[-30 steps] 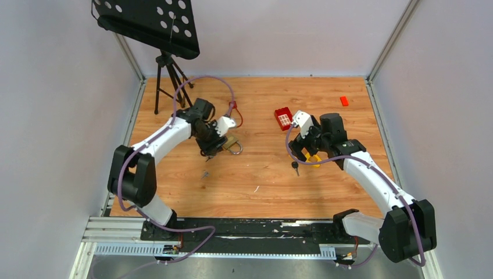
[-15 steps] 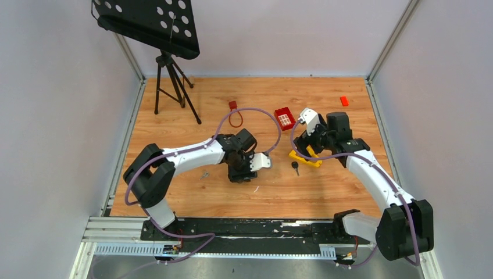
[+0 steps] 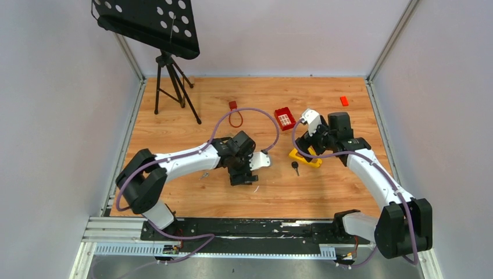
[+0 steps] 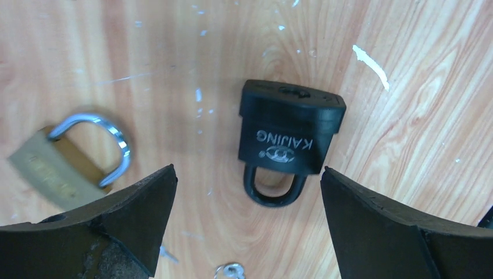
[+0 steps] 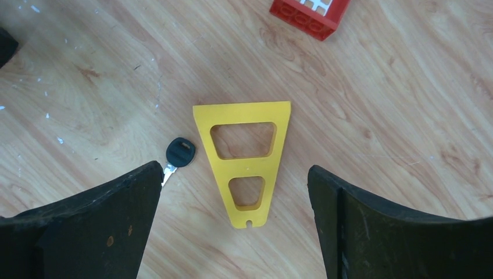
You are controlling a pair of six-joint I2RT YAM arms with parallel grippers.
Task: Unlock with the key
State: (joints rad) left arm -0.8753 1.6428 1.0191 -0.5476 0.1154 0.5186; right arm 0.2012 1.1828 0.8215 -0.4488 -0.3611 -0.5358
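Observation:
A black padlock (image 4: 290, 135) marked KAIJING lies flat on the wooden floor, its shackle pointing toward my left gripper (image 4: 247, 171), which hangs open just above it with nothing between the fingers. A brass padlock (image 4: 55, 165) with a silver shackle lies beside the left finger, partly behind it. In the top view my left gripper (image 3: 241, 173) hides both padlocks. A black-headed key (image 5: 179, 153) lies by the left finger of my open right gripper (image 5: 234, 170). The same key (image 3: 295, 167) shows just below the right gripper (image 3: 305, 148).
A yellow trapezoid plate (image 5: 244, 160) with two cut-outs lies under the right gripper. A red brick (image 3: 283, 118), a small red piece (image 3: 344, 100) and a red lanyard (image 3: 234, 117) sit further back. A tripod (image 3: 170, 84) stands at the back left. A small silver key (image 3: 204, 173) lies left of centre.
My left arm swung from the back left to the middle carrying the black padlock, then opened and let it go. The right gripper shifted slightly back and right, staying open.

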